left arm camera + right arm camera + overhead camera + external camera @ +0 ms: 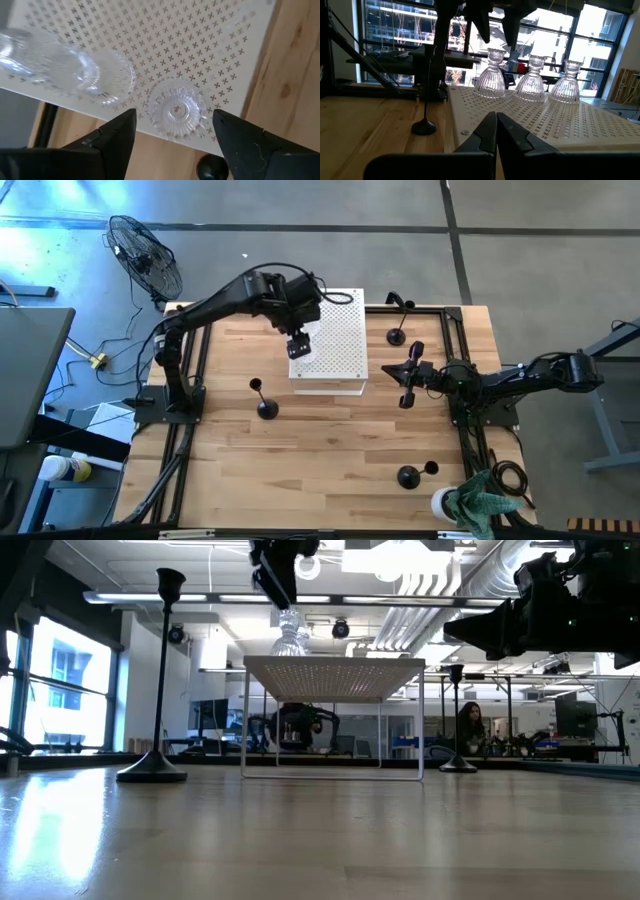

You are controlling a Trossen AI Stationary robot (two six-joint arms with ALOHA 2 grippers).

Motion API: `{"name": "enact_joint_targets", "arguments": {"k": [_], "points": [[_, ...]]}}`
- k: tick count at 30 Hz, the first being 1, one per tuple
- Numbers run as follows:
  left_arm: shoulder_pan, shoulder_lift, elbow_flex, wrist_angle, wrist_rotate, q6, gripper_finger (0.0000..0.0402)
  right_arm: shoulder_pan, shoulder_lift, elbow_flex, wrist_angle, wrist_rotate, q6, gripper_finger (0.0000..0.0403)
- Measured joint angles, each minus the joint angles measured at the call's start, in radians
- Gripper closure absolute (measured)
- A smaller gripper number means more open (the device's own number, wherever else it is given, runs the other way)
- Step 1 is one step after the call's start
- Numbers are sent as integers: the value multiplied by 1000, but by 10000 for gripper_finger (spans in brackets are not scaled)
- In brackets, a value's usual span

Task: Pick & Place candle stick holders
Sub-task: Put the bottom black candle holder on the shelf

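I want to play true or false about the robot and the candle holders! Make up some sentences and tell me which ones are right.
1. Three clear glass holders stand on the white perforated board. True.
2. The left gripper is squeezing a glass holder tight. False: its jaws are open on either side of the nearest glass holder, which stands on the board.
3. The right gripper has its jaws shut. True.
4. The right gripper is holding a black holder. False: it holds nothing.
5. A tall black holder stands on the wooden table in front of the board. True.
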Motion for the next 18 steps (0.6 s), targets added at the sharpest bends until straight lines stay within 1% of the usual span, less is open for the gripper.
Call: {"name": "enact_joint_targets", "arguments": {"k": [7,10,13,15,18], "points": [[0,-1,187,-98,-1,26,142,0,0,0,0,0,0,403],[-3,-1,252,-155,-27,37,155,0,0,0,0,0,0,403],[-24,-33,228,-166,-79,67,194,0,0,0,0,0,0,403],[-46,-61,187,-134,-79,84,233,0,0,0,-1,0,0,403],[-67,-112,85,-74,-63,127,299,0,0,0,-9,0,0,403]]}}
